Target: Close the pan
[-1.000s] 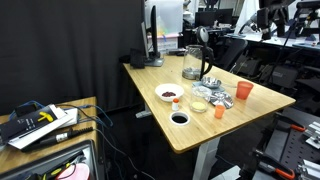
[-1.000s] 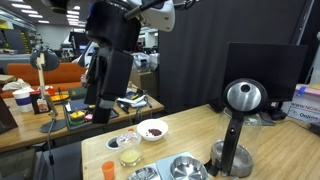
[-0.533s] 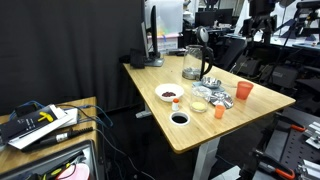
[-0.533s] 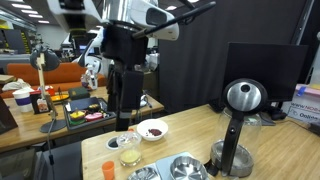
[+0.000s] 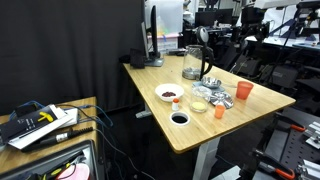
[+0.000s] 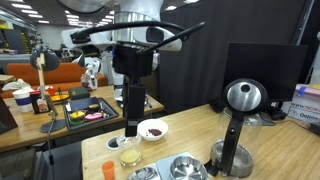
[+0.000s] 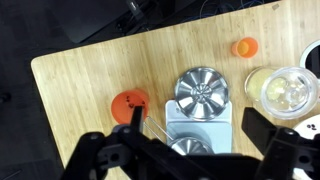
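In the wrist view a shiny silver round pan (image 7: 203, 92) sits on a pale mat (image 7: 222, 122) on the wooden table. A second silver round piece (image 7: 190, 148) with a thin wire handle lies just below it, partly hidden by my gripper. I cannot tell which piece is the lid. My gripper (image 7: 198, 125) hangs high above them, open and empty. In an exterior view the silver pieces (image 6: 185, 165) lie at the table's near edge, with my gripper (image 6: 130, 128) hanging to their left. They also show in an exterior view (image 5: 215, 93).
An orange cup (image 7: 130, 104), a small orange cup (image 7: 245, 47) and a clear bowl with yellowish contents (image 7: 285, 90) surround the mat. A white bowl with red contents (image 6: 152, 129) and a clear jug (image 5: 193, 62) with a black handle and a silver lid (image 6: 237, 130) share the table.
My arm has moved slightly down and sideways and hangs over the table by the bowls. Nothing on the table has moved.
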You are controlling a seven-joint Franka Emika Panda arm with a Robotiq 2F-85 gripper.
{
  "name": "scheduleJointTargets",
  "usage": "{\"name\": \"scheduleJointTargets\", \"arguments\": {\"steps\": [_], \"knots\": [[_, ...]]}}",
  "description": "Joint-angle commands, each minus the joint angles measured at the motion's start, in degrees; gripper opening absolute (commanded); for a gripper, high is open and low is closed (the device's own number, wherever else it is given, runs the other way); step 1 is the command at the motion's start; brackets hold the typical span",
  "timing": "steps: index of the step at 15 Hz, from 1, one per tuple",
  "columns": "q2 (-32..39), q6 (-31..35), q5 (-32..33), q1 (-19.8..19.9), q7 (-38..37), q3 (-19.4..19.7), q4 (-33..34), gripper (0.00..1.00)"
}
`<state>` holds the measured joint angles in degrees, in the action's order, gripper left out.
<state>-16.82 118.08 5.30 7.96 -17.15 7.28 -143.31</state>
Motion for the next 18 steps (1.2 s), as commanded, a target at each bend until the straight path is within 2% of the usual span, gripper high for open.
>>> {"name": "scheduleJointTargets", "arguments": {"steps": [1, 4, 8, 10, 13, 14, 18], "knots": [[0.03, -0.14, -0.26, 0.84, 0.22, -0.81, 0.11, 1.00], [0.03, -0.13, -0.27, 0.84, 0.19, -0.82, 0.11, 1.00], [2.52, 10.57, -3.42, 1.31, -6.13, -0.83, -3.16, 1.00], [4.96, 15.90, -2.72, 1.50, -10.23, -1.46, -4.83, 1.00], [7.76, 20.41, -0.83, 1.33, -15.90, -2.40, -7.45, 1.00], [7.30, 17.62, -2.15, 0.91, -12.83, -1.74, -6.15, 1.00], [7.85, 18.10, -1.94, 0.85, -13.47, -1.91, -6.15, 1.00]]}}
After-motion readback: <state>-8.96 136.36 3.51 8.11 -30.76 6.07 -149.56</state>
